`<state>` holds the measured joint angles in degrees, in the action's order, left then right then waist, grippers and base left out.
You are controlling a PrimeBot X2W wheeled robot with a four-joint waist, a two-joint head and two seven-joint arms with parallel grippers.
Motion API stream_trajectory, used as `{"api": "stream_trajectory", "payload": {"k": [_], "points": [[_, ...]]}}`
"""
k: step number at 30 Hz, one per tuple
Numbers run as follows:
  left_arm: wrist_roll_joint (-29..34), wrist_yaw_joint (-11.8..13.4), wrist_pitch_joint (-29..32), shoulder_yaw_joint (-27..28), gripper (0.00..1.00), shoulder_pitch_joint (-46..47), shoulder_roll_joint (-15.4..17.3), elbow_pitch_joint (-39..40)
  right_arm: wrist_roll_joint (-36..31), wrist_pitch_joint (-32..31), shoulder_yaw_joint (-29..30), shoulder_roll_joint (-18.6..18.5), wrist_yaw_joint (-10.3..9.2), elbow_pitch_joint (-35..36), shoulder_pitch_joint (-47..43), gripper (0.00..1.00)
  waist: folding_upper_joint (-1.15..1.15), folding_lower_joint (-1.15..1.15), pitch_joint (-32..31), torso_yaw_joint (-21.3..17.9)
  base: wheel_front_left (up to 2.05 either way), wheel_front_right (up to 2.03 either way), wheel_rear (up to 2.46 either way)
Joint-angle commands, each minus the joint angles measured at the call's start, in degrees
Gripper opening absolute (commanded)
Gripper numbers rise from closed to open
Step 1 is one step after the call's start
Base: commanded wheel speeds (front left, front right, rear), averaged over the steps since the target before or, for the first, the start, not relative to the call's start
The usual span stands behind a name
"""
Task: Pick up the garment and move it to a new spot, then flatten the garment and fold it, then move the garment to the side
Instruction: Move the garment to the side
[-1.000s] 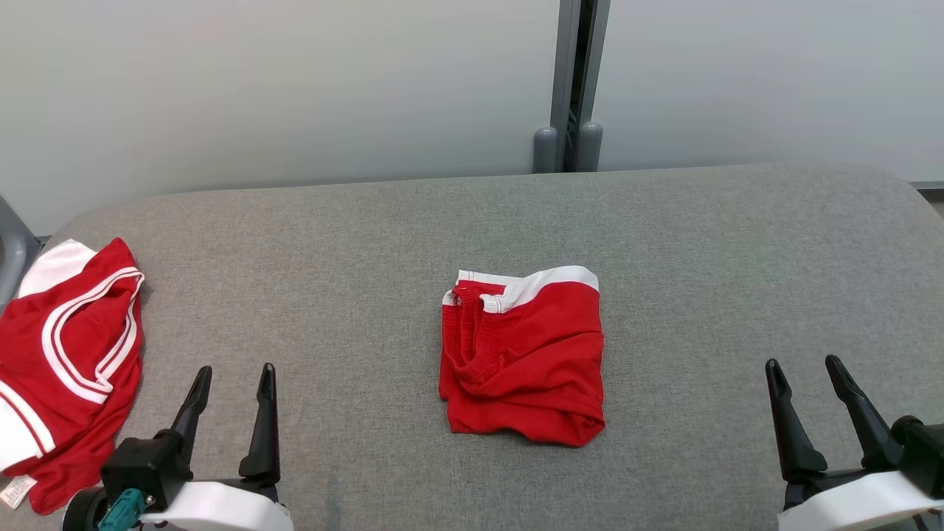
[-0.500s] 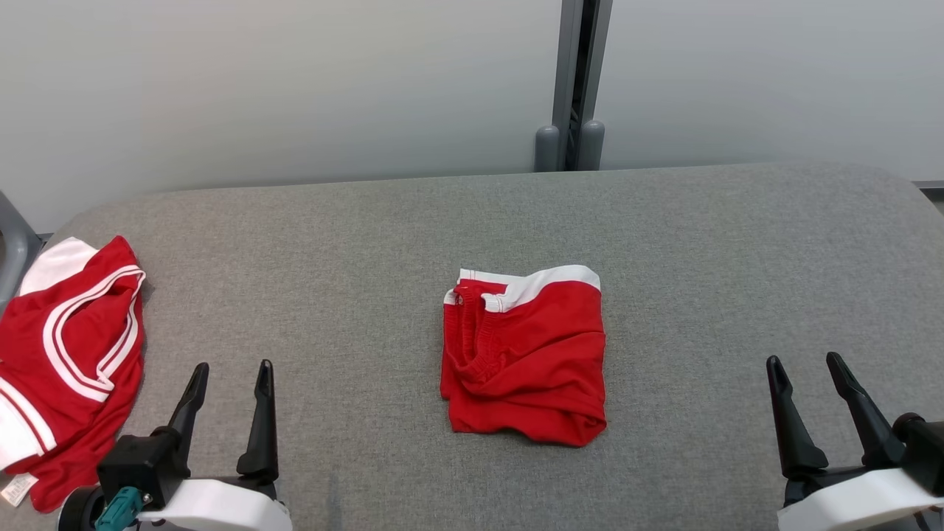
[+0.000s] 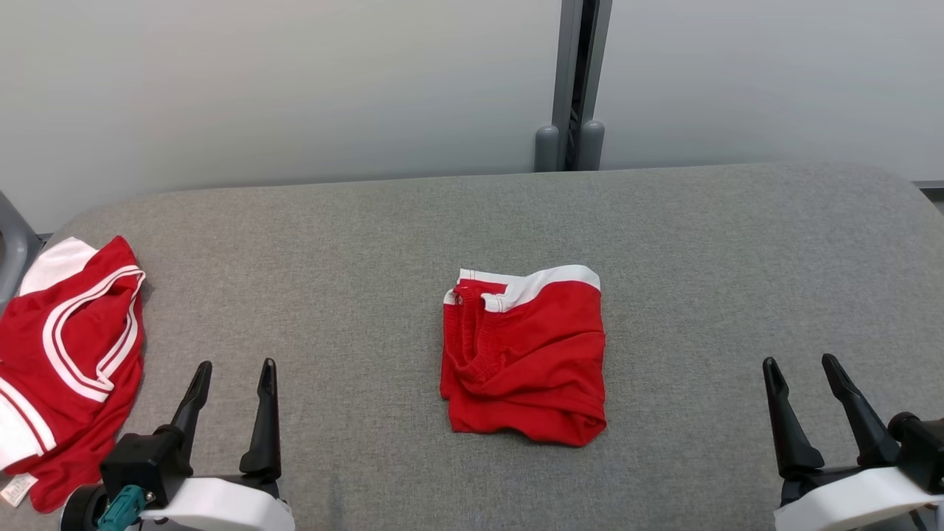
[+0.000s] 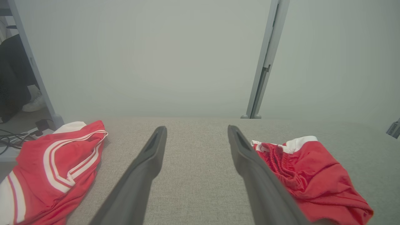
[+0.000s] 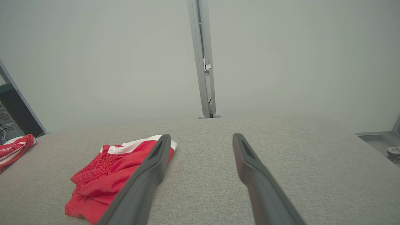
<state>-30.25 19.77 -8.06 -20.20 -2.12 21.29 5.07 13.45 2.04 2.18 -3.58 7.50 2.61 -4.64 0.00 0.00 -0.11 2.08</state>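
Still folded, still in the middle of the frame: red shorts (image 3: 523, 358) on the gray surface (image 3: 693, 243). Hardly any change from a moment ago. Lower left and lower right: left hand (image 3: 235, 365) and right hand (image 3: 799, 360), both open, empty, well apart from the shorts. Probably next: a move to the side.

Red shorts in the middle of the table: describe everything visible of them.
The red shorts look like soft knit fabric, folded into a rough, wrinkled square. A white band runs along the far edge; the gathered elastic waistband bunches at the left. They lie on the grey table, touching nothing else; the left pincer and right pincer are open, apart from them.
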Motion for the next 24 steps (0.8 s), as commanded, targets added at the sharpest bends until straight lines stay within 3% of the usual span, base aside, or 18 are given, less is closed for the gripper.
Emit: {"api": "stream_trajectory", "payload": {"k": [1, 14, 24], "points": [[0.4, 0.4, 0.2, 0.1, 1.00, 0.6, 0.4, 0.2, 0.2, 0.3, 0.1, -0.1, -0.02, -0.2, 0.4, 1.00, 0.00, 0.00, 0.0, 0.0, 0.00, 0.00, 0.00], [1.7, -0.6, -0.7, -0.6, 1.00, 5.9, 0.3, 1.0, -0.3, -1.1, 0.1, -1.7, -0.02, 0.6, 5.5, 1.00, 0.00, 0.00, 6.4, 3.5, 0.00, 0.00, 0.00], [2.7, -2.6, -3.2, -2.4, 1.00, 13.0, -2.2, -1.5, 1.7, -1.6, -7.0, -4.6, -0.02, -9.1, 14.5, 1.00, 0.00, 0.00, 13.7, 7.1, 0.00, 0.00, 0.00]]}}
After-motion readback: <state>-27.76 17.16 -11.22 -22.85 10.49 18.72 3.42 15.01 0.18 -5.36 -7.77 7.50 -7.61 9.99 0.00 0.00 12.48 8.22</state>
